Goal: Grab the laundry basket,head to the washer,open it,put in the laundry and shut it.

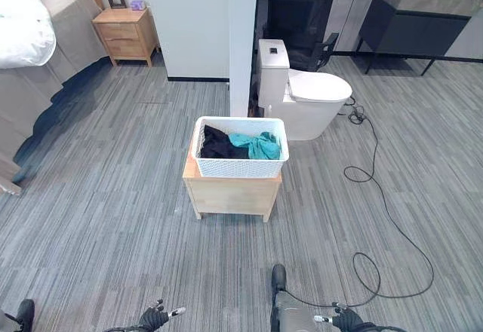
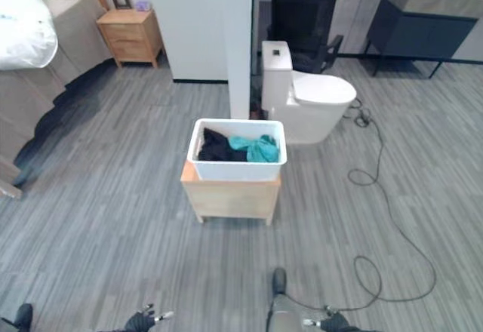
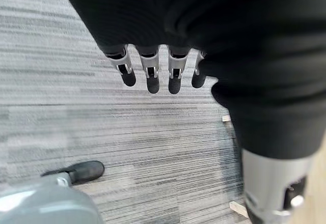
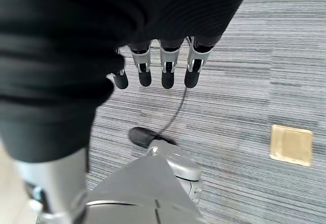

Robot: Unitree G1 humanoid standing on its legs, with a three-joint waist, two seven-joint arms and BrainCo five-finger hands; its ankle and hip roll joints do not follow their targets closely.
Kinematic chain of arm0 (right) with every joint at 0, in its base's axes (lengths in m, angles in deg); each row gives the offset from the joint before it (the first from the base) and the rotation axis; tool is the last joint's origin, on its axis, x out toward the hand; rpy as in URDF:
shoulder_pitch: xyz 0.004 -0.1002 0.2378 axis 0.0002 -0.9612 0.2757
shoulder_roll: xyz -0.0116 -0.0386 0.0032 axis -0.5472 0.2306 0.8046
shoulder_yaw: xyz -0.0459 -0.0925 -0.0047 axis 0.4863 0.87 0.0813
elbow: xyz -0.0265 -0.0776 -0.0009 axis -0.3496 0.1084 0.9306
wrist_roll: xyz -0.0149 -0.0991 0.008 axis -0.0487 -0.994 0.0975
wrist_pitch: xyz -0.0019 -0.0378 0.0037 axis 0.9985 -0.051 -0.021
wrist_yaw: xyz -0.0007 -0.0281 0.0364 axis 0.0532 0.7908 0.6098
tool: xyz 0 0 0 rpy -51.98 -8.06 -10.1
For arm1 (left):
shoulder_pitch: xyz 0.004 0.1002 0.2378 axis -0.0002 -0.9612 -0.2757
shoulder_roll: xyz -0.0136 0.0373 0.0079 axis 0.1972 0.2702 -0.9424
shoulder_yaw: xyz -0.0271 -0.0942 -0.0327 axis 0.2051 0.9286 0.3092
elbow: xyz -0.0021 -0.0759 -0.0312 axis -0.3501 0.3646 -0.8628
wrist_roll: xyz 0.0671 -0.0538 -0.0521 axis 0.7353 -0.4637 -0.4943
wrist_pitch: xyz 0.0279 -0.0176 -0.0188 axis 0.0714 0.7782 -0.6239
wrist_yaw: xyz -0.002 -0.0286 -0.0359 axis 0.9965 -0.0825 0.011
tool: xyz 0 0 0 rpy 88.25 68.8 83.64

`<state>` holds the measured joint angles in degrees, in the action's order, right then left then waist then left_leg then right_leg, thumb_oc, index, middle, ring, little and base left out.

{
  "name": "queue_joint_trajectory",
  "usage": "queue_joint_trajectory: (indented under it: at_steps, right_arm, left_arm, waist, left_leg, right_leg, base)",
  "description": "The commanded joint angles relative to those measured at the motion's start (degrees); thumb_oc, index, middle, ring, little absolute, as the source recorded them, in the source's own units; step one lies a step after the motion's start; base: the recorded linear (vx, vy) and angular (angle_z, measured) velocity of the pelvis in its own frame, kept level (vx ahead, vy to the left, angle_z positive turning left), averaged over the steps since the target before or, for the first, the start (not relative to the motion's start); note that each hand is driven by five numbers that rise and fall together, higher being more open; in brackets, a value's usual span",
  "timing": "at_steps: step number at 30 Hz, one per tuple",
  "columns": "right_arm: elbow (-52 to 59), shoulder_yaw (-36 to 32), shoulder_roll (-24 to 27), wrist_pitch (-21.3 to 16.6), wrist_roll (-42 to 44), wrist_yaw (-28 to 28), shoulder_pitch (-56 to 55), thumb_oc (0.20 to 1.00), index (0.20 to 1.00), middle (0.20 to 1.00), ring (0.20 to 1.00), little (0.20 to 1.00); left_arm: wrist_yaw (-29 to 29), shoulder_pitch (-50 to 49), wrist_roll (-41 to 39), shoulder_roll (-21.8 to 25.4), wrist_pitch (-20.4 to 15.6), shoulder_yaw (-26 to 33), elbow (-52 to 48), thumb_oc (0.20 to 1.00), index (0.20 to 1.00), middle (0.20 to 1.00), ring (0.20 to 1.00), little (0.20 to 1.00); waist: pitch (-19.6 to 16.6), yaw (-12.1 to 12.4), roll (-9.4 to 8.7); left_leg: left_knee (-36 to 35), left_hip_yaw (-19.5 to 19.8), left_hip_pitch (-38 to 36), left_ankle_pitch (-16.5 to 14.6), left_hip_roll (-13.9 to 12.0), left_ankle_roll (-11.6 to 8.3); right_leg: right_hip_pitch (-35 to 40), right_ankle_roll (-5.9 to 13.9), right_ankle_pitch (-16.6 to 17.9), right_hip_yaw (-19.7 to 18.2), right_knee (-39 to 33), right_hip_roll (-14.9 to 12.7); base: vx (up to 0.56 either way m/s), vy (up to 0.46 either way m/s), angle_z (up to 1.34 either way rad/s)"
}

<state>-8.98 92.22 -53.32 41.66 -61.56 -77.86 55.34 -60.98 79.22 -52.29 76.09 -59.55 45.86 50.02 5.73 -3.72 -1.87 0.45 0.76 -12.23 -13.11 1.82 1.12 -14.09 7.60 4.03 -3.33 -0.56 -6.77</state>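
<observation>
Your right hand is hanging over the grey striped floor, its dark ribbed cover spreading across the upper part of the right wrist view. The silver fingers are pointing straight down in a row, dark tips level with one another, relaxed and holding nothing. You are also seeing a small tan square plate lying flat on the floor, well apart from the fingertips.

A home, mocked up or real: a bed with a wooden nightstand stands on grey plank floor, and past a dividing wall sit a toilet and a dark vanity.
</observation>
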Motion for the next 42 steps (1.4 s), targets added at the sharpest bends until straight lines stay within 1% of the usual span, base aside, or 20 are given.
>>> queue_joint_trajectory:
  at_steps: [1, 2, 3, 5, 6, 7, 8, 9, 10, 11, 12, 14, 19, 31, 34, 37, 39, 40, 41, 42]
  right_arm:
    - [0.1, -0.4, 2.4, -1.4, 2.8, 0.1, 0.4, 1.0, 1.0, 1.0, 1.0, 1.0]
    - [1.4, -0.2, 2.8, -1.8, 4.2, -0.4, 0.6, 1.0, 1.0, 1.0, 1.0, 1.0]
    - [1.4, -0.2, 2.8, -1.8, 4.2, -0.4, 0.6, 1.0, 1.0, 1.0, 1.0, 1.0]
    - [2.1, -0.4, 3.2, -2.2, 5.7, -1.4, 0.6, 1.0, 1.0, 1.0, 1.0, 1.0]
    - [3.0, -0.9, 3.5, -2.3, 6.5, -1.4, 0.5, 1.0, 1.0, 1.0, 1.0, 1.0]
    - [6.1, -2.4, 4.5, -3.1, 8.1, -2.0, -0.2, 1.0, 1.0, 1.0, 1.0, 1.0]
    - [10.6, -3.5, 5.6, -3.5, 8.1, -3.0, -0.4, 1.0, 1.0, 1.0, 1.0, 1.0]
    - [12.8, -4.0, 5.8, -3.8, 7.4, -3.7, -0.7, 1.0, 1.0, 1.0, 1.0, 1.0]
    - [13.9, -4.7, 6.1, -3.9, 7.1, -4.3, -1.1, 1.0, 1.0, 1.0, 1.0, 1.0]
    - [16.6, -6.5, 6.2, -3.9, 7.0, -5.1, -2.3, 1.0, 1.0, 1.0, 1.0, 1.0]
    - [20.3, -8.1, 6.2, -3.9, 6.9, -5.6, -4.2, 1.0, 1.0, 1.0, 1.0, 1.0]
    - [25.0, -9.2, 6.3, -3.5, 6.4, -5.1, -6.0, 1.0, 1.0, 1.0, 1.0, 1.0]
    - [29.3, -9.0, 5.8, -2.7, 5.5, -4.2, -6.6, 1.0, 1.0, 1.0, 1.0, 1.0]
    - [25.3, -9.9, 4.8, -1.6, 4.0, -3.7, -8.7, 1.0, 1.0, 1.0, 1.0, 1.0]
    - [26.9, -11.2, 5.0, -1.4, 3.9, -3.4, -10.4, 1.0, 1.0, 1.0, 1.0, 1.0]
    - [30.4, -13.1, 5.9, -0.5, 3.2, -3.4, -11.4, 1.0, 1.0, 1.0, 1.0, 1.0]
    - [33.8, -13.9, 6.3, 0.3, 2.6, -2.7, -12.3, 1.0, 1.0, 1.0, 1.0, 1.0]
    - [33.8, -13.9, 6.3, 0.3, 2.6, -2.7, -12.3, 1.0, 1.0, 1.0, 1.0, 1.0]
    - [36.9, -14.6, 6.2, 1.6, 1.0, -1.9, -13.2, 1.0, 1.0, 1.0, 1.0, 1.0]
    - [36.9, -14.6, 6.1, 1.6, 1.0, -1.9, -13.3, 1.0, 1.0, 1.0, 1.0, 1.0]
  left_arm:
    - [0.3, 1.5, 0.3, 1.6, -1.7, -0.6, -2.7, 1.0, 1.0, 1.0, 1.0, 1.0]
    - [0.5, 2.1, -1.6, 1.7, -1.7, -0.7, -4.9, 1.0, 1.0, 1.0, 1.0, 1.0]
    - [0.5, 2.1, -1.6, 1.7, -1.7, -0.7, -4.9, 1.0, 1.0, 1.0, 1.0, 1.0]
    - [0.8, 2.9, -2.3, 1.6, -2.1, -1.6, -5.7, 1.0, 1.0, 1.0, 1.0, 1.0]
    - [1.0, 3.1, -2.7, 1.6, -2.3, -1.9, -6.1, 1.0, 1.0, 1.0, 1.0, 1.0]
    - [1.4, 2.8, -3.6, 1.9, -2.6, -2.0, -7.7, 1.0, 1.0, 1.0, 1.0, 1.0]
    - [2.0, 2.1, -5.8, 2.5, -3.2, -0.9, -10.2, 1.0, 1.0, 1.0, 1.0, 1.0]
    - [2.4, 1.4, -6.6, 2.3, -3.4, -0.1, -11.1, 1.0, 1.0, 1.0, 1.0, 1.0]
    - [2.6, 0.9, -7.1, 2.3, -3.6, 0.2, -11.5, 1.0, 1.0, 1.0, 1.0, 1.0]
    - [2.6, -0.2, -7.9, 2.3, -3.6, 1.0, -12.0, 1.0, 1.0, 1.0, 1.0, 1.0]
    - [2.7, -1.1, -8.4, 2.7, -3.5, 1.8, -14.0, 1.0, 1.0, 1.0, 1.0, 1.0]
    - [2.5, -3.1, -7.6, 3.7, -3.3, 2.6, -17.5, 1.0, 1.0, 1.0, 1.0, 1.0]
    - [2.5, -6.0, -8.6, 4.6, -3.1, 4.5, -21.8, 1.0, 1.0, 1.0, 1.0, 1.0]
    - [2.1, -8.7, -8.6, 4.7, -3.1, 5.6, -24.3, 1.0, 1.0, 1.0, 1.0, 1.0]
    - [1.8, -12.8, -8.6, 5.8, -3.0, 7.1, -30.9, 1.0, 1.0, 1.0, 1.0, 1.0]
    - [2.3, -19.7, -8.0, 6.5, -1.8, 11.6, -43.1, 1.0, 1.0, 1.0, 1.0, 1.0]
    - [3.3, -25.2, -4.9, 6.4, -0.6, 16.0, -52.4, 1.0, 1.0, 1.0, 1.0, 1.0]
    - [3.3, -25.2, -4.9, 6.4, -0.6, 16.0, -52.5, 1.0, 1.0, 1.0, 1.0, 1.0]
    - [1.9, -30.5, 1.4, 7.7, 0.4, 19.8, -62.5, 1.0, 1.0, 1.0, 1.0, 1.0]
    - [1.9, -30.7, 1.4, 7.7, 0.6, 19.9, -62.8, 1.0, 1.0, 1.0, 1.0, 1.0]
  waist:
    - [-2.1, 0.0, 0.54]
    - [-0.1, 0.6, -0.37]
    - [-0.3, 0.5, -0.46]
    - [0.5, 1.0, -1.41]
    - [0.8, 1.2, -1.67]
    - [0.8, 1.4, -1.62]
    - [0.9, 2.8, -0.79]
    - [0.7, 3.2, -0.32]
    - [0.4, 3.4, -0.07]
    - [-0.5, 3.2, 0.3]
    - [-1.2, 3.1, 0.19]
    - [-2.2, 3.4, 0.09]
    - [-2.5, 4.2, -0.17]
    - [-3.1, 4.2, -0.63]
    - [-3.1, 4.5, -0.64]
    - [-2.5, 5.0, -0.24]
    - [-2.0, 5.5, -0.04]
    - [-2.1, 5.5, -0.04]
    - [-1.7, 6.3, 0.29]
    - [-1.7, 6.3, 0.25]
  left_leg:
    - [20.3, 3.3, 6.2, 4.1, -4.3, -2.52]
    - [36.9, 1.9, 15.3, 10.0, -6.2, -3.05]
    - [36.9, 2.0, 15.6, 10.1, -6.1, -3.04]
    - [36.3, -4.0, 19.4, 12.0, -10.5, -2.9]
    - [33.2, -5.1, 20.8, 10.5, -10.1, -2.83]
    - [25.0, -5.6, 23.1, 10.7, -10.2, -3.84]
    - [12.7, -1.2, 22.7, 13.5, -8.7, -5.18]
    - [7.0, 2.6, 21.7, 15.7, -8.6, -6.03]
    - [4.6, 5.0, 21.2, 16.5, -8.6, -6.34]
    - [1.5, 5.2, 20.0, 17.0, -9.6, -6.42]
    - [1.8, 3.3, 19.4, 17.1, -9.4, -6.46]
    - [0.6, 2.2, 17.3, 16.2, -8.6, -5.84]
    - [-0.1, 0.4, 15.2, 14.5, -7.3, -4.74]
    - [-2.3, -0.3, 12.4, 13.5, -6.8, -4.16]
    - [-2.9, 0.2, 11.9, 13.6, -6.7, -4.13]
    - [-3.1, 0.6, 12.0, 13.5, -6.7, -3.9]
    - [-3.0, 0.9, 12.3, 13.3, -6.7, -3.66]
    - [-3.0, 0.9, 12.3, 13.3, -6.7, -3.66]
    - [-3.1, 1.3, 12.8, 13.1, -6.6, -3.37]
    - [-3.1, 1.3, 12.8, 13.1, -6.6, -3.36]
  right_leg:
    - [2.1, -1.29, -1.3, 3.4, 8.1, 3.4]
    - [4.9, -3.81, -2.7, 5.9, 7.1, 3.7]
    - [4.7, -3.8, -2.7, 6.0, 7.1, 3.6]
    - [9.5, -5.77, -4.9, 7.2, 4.1, 3.9]
    - [11.0, -5.5, -5.3, 7.6, 3.1, 3.4]
    - [12.6, -5.32, -6.5, 8.2, 2.9, 3.0]
    - [13.7, -4.99, -7.6, 7.2, 3.0, 4.0]
    - [14.5, -4.82, -8.4, 6.6, 3.1, 4.7]
    - [15.1, -4.67, -8.8, 6.3, 3.2, 4.9]
    - [16.5, -4.3, -9.8, 6.4, 3.3, 4.9]
    - [17.3, -3.96, -10.1, 6.2, 3.3, 4.2]
    - [18.1, -3.16, -10.1, 5.9, 3.1, 2.6]
    - [17.7, -1.65, -9.6, 4.6, 3.1, 0.8]
    - [18.6, -0.33, -9.0, 5.0, 1.4, -0.3]
    - [19.3, -0.26, -9.0, 5.6, 0.8, -0.3]
    - [19.5, -0.11, -8.8, 6.2, 0.3, -0.4]
    - [19.2, -0.05, -8.7, 6.4, 0.2, -0.5]
    - [19.2, -0.05, -8.7, 6.4, 0.2, -0.5]
    - [19.2, 0.05, -8.7, 7.0, -0.4, -0.8]
    - [19.2, 0.05, -8.7, 7.1, -0.4, -0.8]
  base:
    - [0.39, -0.538, 1.4]
    - [0.12, -0.348, 1.24]
    - [0.14, -0.342, 1.11]
    - [0.27, -0.215, 0.44]
    - [0.38, -0.113, -0.15]
    - [0.4, 0.057, 0.0]
    - [0.43, 0.099, 0.02]
    - [0.35, 0.127, -0.36]
    - [0.37, 0.117, -0.29]
    - [0.46, 0.17, -0.37]
    - [0.48, 0.199, 0.07]
    - [0.35, 0.201, -0.2]
    - [0.12, 0.1, -0.52]
    - [0.05, 0.014, -0.08]
    - [0.01, 0.0, 0.0]
    - [0.0, 0.007, -0.01]
    - [0.0, 0.0, 0.0]
    - [0.01, 0.038, 0.02]
    - [0.01, 0.026, 0.05]
    - [0.01, 0.035, 0.07]
